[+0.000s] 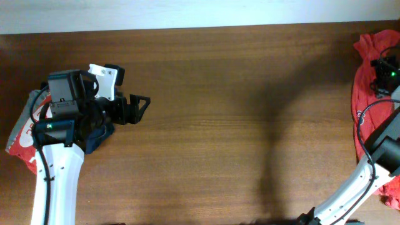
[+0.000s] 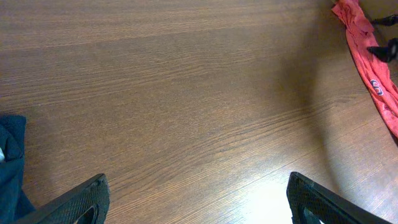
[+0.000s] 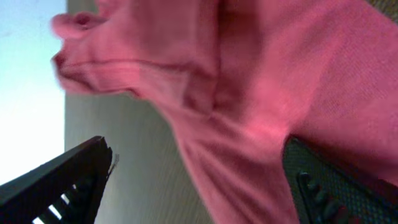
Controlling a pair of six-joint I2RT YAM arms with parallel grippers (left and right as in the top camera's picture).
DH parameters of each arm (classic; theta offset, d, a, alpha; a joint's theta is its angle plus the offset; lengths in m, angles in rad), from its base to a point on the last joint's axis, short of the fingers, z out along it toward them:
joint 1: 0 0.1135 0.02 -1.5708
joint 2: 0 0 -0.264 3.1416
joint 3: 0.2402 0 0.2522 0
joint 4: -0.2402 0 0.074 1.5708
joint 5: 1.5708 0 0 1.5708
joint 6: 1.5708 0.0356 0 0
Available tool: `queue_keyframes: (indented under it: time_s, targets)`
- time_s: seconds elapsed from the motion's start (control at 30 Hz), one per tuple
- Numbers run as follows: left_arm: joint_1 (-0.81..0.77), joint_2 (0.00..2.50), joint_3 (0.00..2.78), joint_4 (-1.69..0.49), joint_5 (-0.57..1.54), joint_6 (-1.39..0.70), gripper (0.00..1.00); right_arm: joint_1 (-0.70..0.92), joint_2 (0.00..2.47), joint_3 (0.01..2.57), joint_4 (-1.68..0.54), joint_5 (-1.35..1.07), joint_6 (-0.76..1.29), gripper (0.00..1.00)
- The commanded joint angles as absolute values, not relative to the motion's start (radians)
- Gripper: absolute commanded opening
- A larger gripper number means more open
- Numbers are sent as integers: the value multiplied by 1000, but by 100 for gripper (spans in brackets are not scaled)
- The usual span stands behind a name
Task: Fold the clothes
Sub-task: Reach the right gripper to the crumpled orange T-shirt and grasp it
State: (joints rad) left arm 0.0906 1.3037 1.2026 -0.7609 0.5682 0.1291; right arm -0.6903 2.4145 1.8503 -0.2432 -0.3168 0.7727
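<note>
Left gripper [image 1: 142,107] hovers over the bare wooden table [image 1: 219,94], jaws spread wide with nothing between them. Behind it, partly covered by its arm, lie a folded red shirt with white print [image 1: 17,134] and a dark navy garment [image 1: 97,136]. Well apart, at the table's right edge, the orange-red T-shirt [image 1: 367,87] lies crumpled. The right gripper [image 1: 382,69] sits over it, jaws apart. Blurred cloth fills the gap, and whether the fingers touch it cannot be told.
</note>
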Motion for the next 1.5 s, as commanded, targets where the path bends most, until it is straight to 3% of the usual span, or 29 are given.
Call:
queue_keyframes:
  time_s: [0.0, 0.2, 0.4, 0.5, 0.53, 0.7, 1.03, 1.27, 1.47]
  targets:
    - [88, 1301, 1218, -761, 539, 120, 90, -688, 2444, 1866, -208, -326, 803, 89]
    - [88, 1301, 1218, -761, 514, 120, 89, -674, 2477, 1866, -162, -273, 823, 78]
    - [88, 1301, 1218, -762, 515, 116, 89, -673, 2500, 1866, -152, -255, 870, 41]
    - [88, 1301, 1218, -764, 517, 97, 89, -675, 2496, 1873, -149, -265, 868, 13]
    - [88, 1301, 1218, -765, 519, 97, 84, -678, 2491, 1880, -150, -295, 852, 4]
    - [88, 1301, 1218, -764, 518, 97, 84, -683, 2412, 1934, -202, -455, 729, 4]
    - [88, 1301, 1218, -730, 518, 98, 84, -616, 2088, 2016, -543, -496, 464, 4]
    - [88, 1301, 1218, -719, 518, 98, 84, -448, 1892, 2016, -749, -493, 388, 4]
    - [88, 1280, 1219, -719, 518, 98, 85, -230, 1866, 2016, -941, -474, 365, 4]
